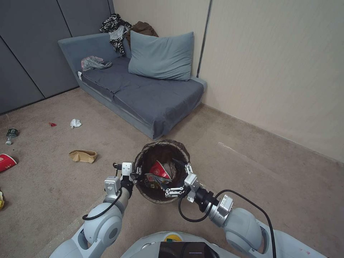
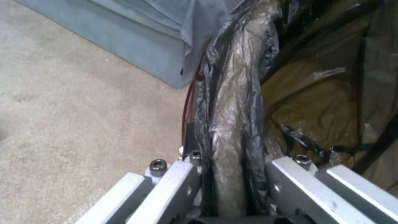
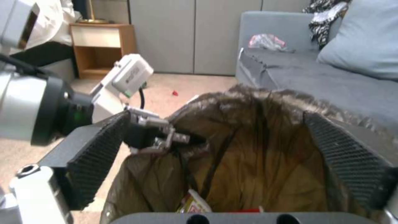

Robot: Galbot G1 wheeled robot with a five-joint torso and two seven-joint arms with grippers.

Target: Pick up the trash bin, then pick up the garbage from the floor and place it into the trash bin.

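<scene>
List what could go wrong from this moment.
The left gripper pinches just the trash bin rim and its liner, so the bin may tilt or slip. The right gripper hangs open over the bin mouth and could snag the liner. The brown paper bag and red-and-white cup lie well off to the left.
</scene>
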